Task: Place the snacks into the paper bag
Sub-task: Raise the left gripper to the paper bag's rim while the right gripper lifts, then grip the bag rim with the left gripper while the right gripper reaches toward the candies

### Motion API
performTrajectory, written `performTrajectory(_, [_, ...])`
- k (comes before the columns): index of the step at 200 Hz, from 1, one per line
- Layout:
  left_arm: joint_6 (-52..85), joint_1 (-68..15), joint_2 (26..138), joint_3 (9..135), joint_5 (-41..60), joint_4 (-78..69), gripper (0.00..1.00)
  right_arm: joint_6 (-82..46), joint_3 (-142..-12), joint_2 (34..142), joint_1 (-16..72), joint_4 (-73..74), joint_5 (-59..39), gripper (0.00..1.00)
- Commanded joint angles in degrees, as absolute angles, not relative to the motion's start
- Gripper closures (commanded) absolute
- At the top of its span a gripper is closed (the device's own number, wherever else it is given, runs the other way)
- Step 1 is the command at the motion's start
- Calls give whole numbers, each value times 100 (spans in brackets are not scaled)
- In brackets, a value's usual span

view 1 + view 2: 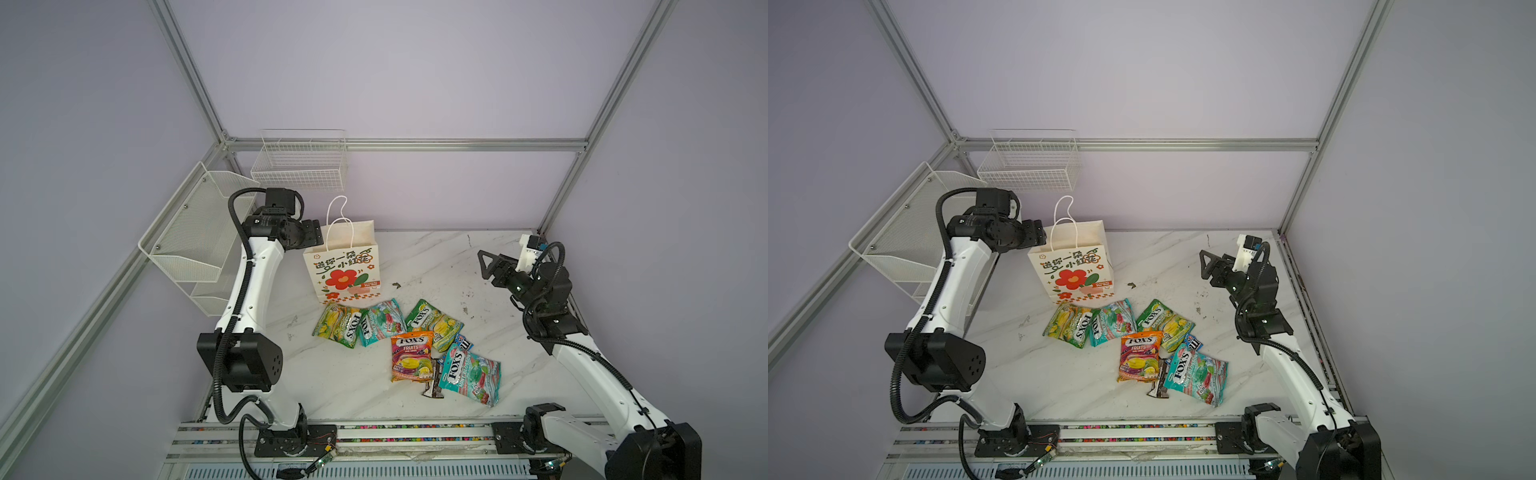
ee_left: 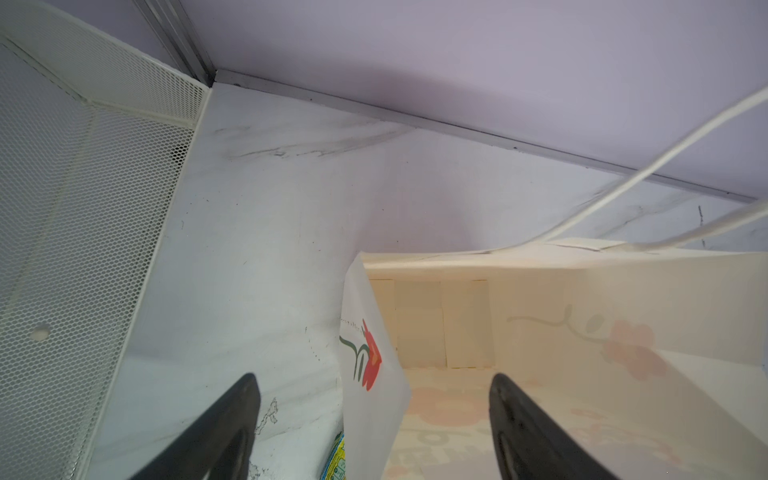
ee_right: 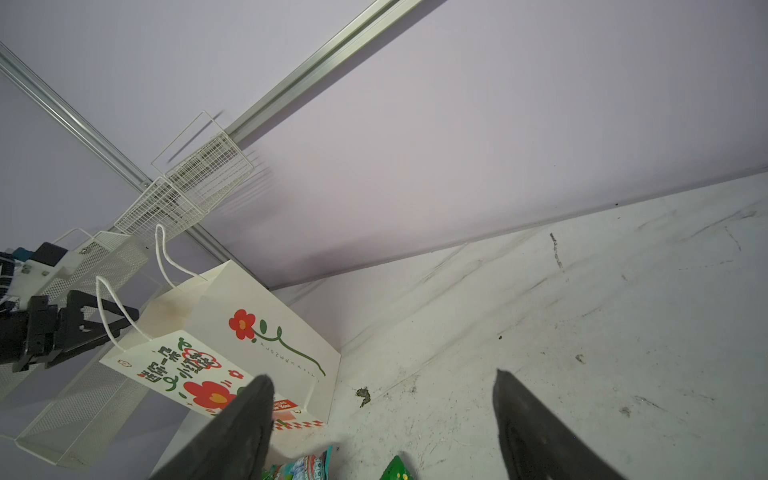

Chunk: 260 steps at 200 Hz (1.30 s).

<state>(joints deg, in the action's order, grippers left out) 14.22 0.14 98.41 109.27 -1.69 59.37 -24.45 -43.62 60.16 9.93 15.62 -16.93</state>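
The white paper bag (image 1: 340,270) (image 1: 1071,270) with a red flower stands upright at the back of the marble table, mouth open. My left gripper (image 1: 318,235) (image 2: 374,376) is open at the bag's left rim, one finger outside the side wall (image 2: 374,415) and one inside. The snacks lie in front of the bag: a green-yellow FOX'S bag (image 1: 338,324), a teal-red one (image 1: 380,322), an orange-pink one (image 1: 411,355), a blue m&m's packet (image 1: 463,343) and a dark-brown wrapper (image 1: 434,380). My right gripper (image 1: 482,264) (image 3: 382,376) hangs open and empty to the right, above the table.
A white wire basket (image 1: 301,164) hangs on the back wall. A white mesh shelf (image 1: 195,241) is fixed on the left wall beside my left arm. A second green-yellow bag (image 1: 434,322) and a second teal-red bag (image 1: 471,374) lie among the snacks. A dark speck (image 1: 396,285) lies near the bag.
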Motion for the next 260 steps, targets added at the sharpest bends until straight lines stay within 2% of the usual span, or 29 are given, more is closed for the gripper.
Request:
performTrajectory(1, [1259,44,9877,11529,-132,6020,20,-2522,-4317,5941,1014,1573,-1845,17])
performTrajectory(41, [1257,48,10077,11539,-208,6049,30,-2610,-4211,5962,1022,1712,-1914,20])
performTrajectory(73, [1090,44,10305,11733,-204,6125,44,-2637,-4143,5976,1029,1775,-1950,21])
performTrajectory(92, [1022,44,10457,11943,-244,6229,48,-2637,-4118,5970,1038,1797,-1953,22])
performTrajectory(113, [954,45,10628,12228,-259,6388,57,-2628,-4096,5983,1049,1802,-1978,23])
performTrajectory(132, [898,47,10735,12393,-301,6516,70,-2627,-4062,5985,1060,1836,-1982,23])
performTrajectory(177, [776,47,10803,12490,-502,6666,87,-2602,-4063,5970,1063,1815,-2002,24])
performTrajectory(204, [758,52,10769,12439,-563,6690,85,-2585,-4073,5977,1063,1784,-2021,24])
performTrajectory(219, [747,45,10754,12395,-558,6719,63,-2568,-4109,5982,1063,1742,-2022,24])
performTrajectory(227, [739,45,10749,12361,-582,6716,57,-2566,-4112,5975,1071,1732,-2030,24])
performTrajectory(260, [700,44,10715,12201,-580,6707,58,-2575,-4126,5949,1072,1731,-2038,24])
